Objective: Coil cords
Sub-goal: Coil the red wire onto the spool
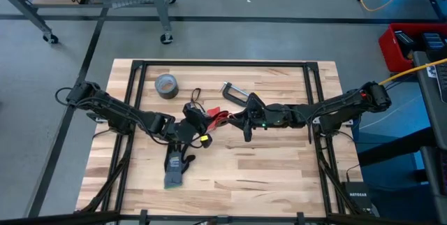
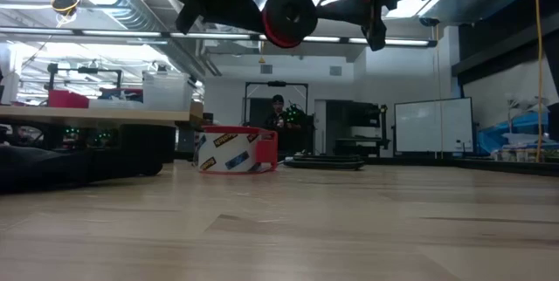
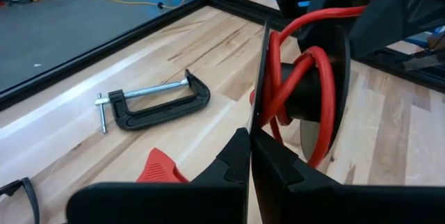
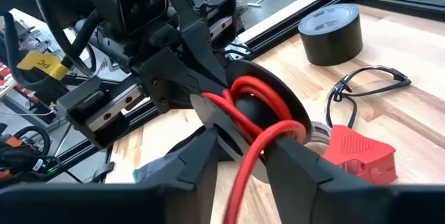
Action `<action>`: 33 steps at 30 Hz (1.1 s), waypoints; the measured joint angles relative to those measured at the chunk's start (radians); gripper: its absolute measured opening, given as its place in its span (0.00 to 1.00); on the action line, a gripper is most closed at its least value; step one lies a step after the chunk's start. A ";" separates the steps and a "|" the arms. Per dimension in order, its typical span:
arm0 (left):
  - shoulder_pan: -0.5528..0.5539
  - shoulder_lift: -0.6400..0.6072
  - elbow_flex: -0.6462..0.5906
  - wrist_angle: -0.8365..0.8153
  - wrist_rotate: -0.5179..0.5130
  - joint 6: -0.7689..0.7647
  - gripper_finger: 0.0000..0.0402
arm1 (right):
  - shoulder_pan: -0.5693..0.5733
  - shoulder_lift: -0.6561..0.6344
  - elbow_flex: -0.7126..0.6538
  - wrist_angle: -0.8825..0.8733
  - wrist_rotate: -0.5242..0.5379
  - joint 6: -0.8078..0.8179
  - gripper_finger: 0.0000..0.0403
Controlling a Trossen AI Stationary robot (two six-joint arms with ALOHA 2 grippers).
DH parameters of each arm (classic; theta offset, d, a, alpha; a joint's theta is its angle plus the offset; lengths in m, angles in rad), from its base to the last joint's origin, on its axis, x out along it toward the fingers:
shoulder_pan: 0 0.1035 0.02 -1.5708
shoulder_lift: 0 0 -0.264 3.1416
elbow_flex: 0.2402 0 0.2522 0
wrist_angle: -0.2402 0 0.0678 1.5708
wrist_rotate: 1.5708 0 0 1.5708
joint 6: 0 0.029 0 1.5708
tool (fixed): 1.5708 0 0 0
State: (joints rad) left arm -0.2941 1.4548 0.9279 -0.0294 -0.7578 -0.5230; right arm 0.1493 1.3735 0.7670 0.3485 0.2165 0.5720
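Smooth pale wood table point(image 1: 279, 169); glossy red cord point(image 4: 259, 123); seemingly metal clamp point(image 3: 156, 102).

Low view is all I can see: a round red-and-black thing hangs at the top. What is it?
Observer: It is a spool wound with the red cord. The left gripper pinches its flange edge.
Operator: Is the other arm doing anything?
Observer: The right gripper is open, with its fingers on either side of the red cord beside the spool.
Operator: Is there anything on the table I'm missing?
Observer: A black C-clamp lies flat on the wood, apart from both grippers.
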 joint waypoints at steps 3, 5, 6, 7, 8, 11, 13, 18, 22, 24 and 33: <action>0.000 0.000 0.000 -0.004 0.000 0.007 0.00 | 0.000 0.000 0.000 0.000 0.000 0.001 0.31; 0.000 0.000 0.000 -0.013 -0.001 0.006 0.00 | 0.000 0.000 0.000 0.000 0.000 0.001 0.31; 0.000 0.000 0.000 -0.019 -0.001 0.006 0.00 | 0.001 0.000 0.000 0.000 0.000 0.001 0.31; 0.000 0.000 0.000 -0.026 -0.001 0.006 0.00 | 0.001 0.000 0.000 0.000 0.000 0.001 0.31; -0.002 0.000 0.000 -0.037 -0.001 0.006 0.00 | 0.001 0.000 0.000 0.000 0.000 0.001 0.31; -0.011 0.000 0.000 -0.095 -0.004 -0.001 0.00 | 0.001 0.000 0.000 0.000 -0.004 0.003 0.31; -0.015 0.000 0.000 -0.106 -0.004 -0.017 0.00 | 0.001 0.000 0.000 0.000 -0.004 0.003 0.31; -0.028 0.000 0.000 -0.112 -0.004 -0.017 0.00 | 0.001 0.000 0.000 0.000 -0.004 0.003 0.31; -0.028 0.000 0.000 -0.112 -0.003 -0.013 0.00 | 0.001 -0.001 0.000 0.000 -0.003 0.003 0.31; -0.028 0.000 0.000 -0.112 -0.003 -0.013 0.00 | 0.001 -0.001 0.000 0.000 -0.003 0.003 0.31; -0.037 0.000 -0.001 -0.119 0.000 0.003 0.00 | 0.001 -0.001 0.000 0.000 0.000 0.000 0.17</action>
State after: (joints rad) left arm -0.3309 1.4551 0.9272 -0.1482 -0.7582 -0.5198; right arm 0.1501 1.3724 0.7670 0.3489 0.2161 0.5720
